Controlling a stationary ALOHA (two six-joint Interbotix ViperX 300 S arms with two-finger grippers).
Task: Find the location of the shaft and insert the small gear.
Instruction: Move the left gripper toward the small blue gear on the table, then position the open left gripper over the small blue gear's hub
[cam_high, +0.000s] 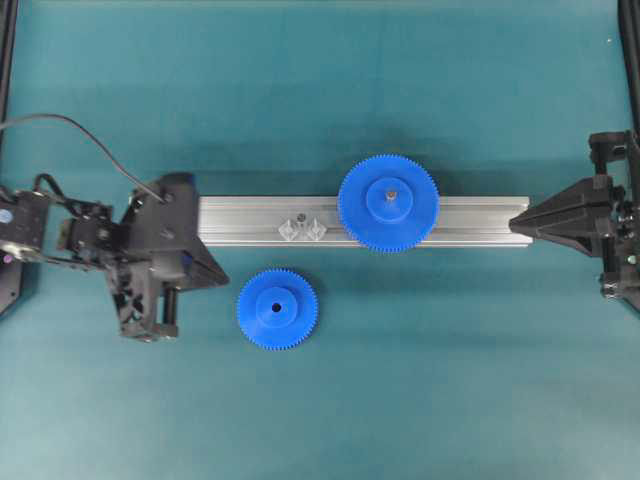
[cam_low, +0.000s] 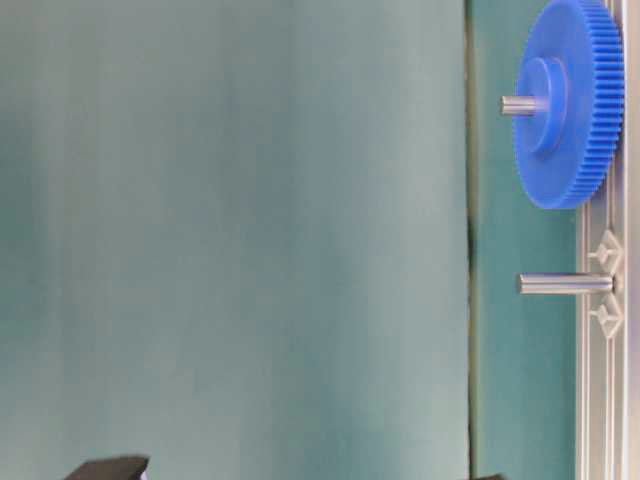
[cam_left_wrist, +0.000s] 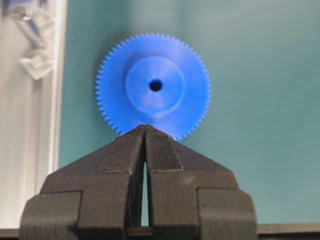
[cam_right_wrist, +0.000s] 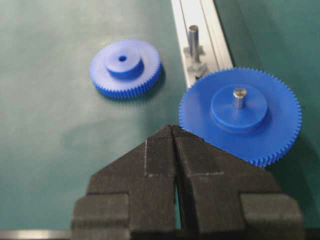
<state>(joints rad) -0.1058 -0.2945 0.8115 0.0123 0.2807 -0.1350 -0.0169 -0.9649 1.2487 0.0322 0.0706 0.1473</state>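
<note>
The small gear (cam_high: 277, 309) (cam_left_wrist: 153, 86) (cam_right_wrist: 125, 67) lies flat on the teal mat, hub up, just in front of the rail. The shaft (cam_high: 298, 217) (cam_low: 564, 284) (cam_right_wrist: 193, 37) stands bare on the rail between two clear clips, left of the large gear (cam_high: 387, 203) (cam_right_wrist: 240, 113), which sits on its own pin. My left gripper (cam_high: 222, 278) (cam_left_wrist: 144, 127) is shut and empty, its tips a short way left of the small gear. At the rail's right end my right gripper (cam_high: 512, 222) (cam_right_wrist: 173, 128) is shut, holding nothing.
The ribbed aluminium rail (cam_high: 250, 220) (cam_left_wrist: 25, 150) runs left to right across the middle of the mat. Black frame posts (cam_high: 8, 60) stand at both side edges. A cable (cam_high: 70, 122) loops over the left arm.
</note>
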